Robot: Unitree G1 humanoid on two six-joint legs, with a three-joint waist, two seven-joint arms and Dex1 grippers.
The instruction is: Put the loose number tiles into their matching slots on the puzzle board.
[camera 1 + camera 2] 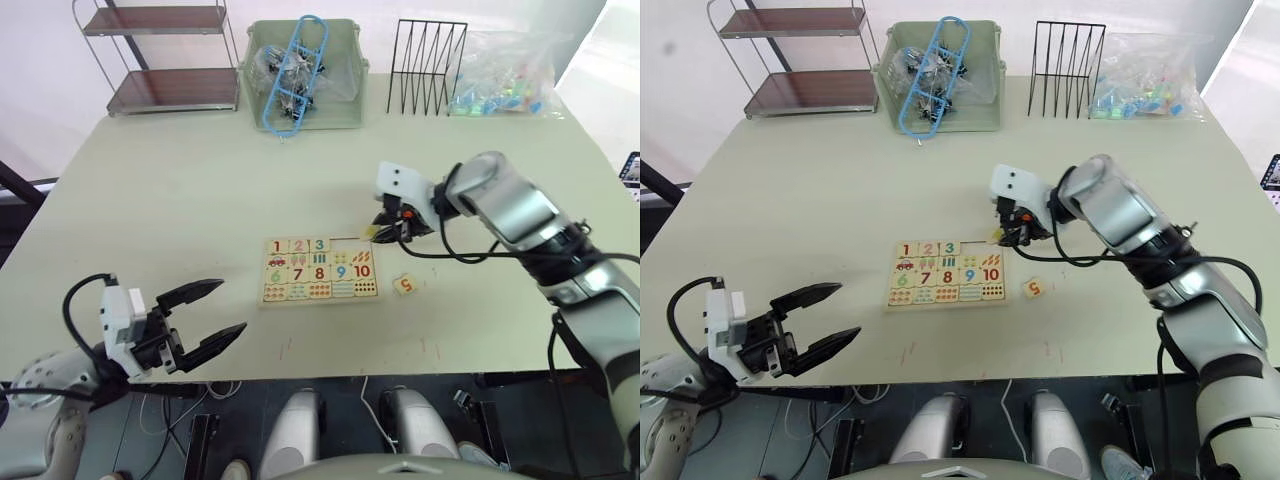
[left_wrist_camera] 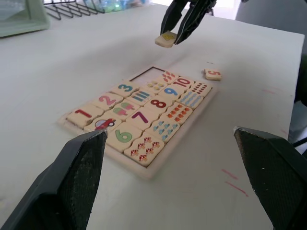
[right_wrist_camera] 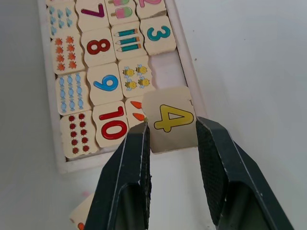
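Observation:
The puzzle board [image 1: 318,271] lies flat near the table's front middle. Tiles 1, 2 and 3 sit in its top row; the two slots [image 3: 163,74] to their right are empty. Just above the board's far right corner, my right gripper [image 1: 386,232] is shut on the yellow 4 tile [image 3: 170,119], held a little above the table. A loose orange 5 tile [image 1: 405,285] lies on the table just right of the board. My left gripper [image 1: 233,306] hangs open and empty at the front left, well apart from the board.
Along the table's back edge stand a metal shelf [image 1: 160,55], a green bin [image 1: 345,100] with a blue frame and bagged parts, a black wire rack [image 1: 425,65] and a clear bag [image 1: 500,75] of coloured pieces. The table's front edge runs just nearer me than my left gripper.

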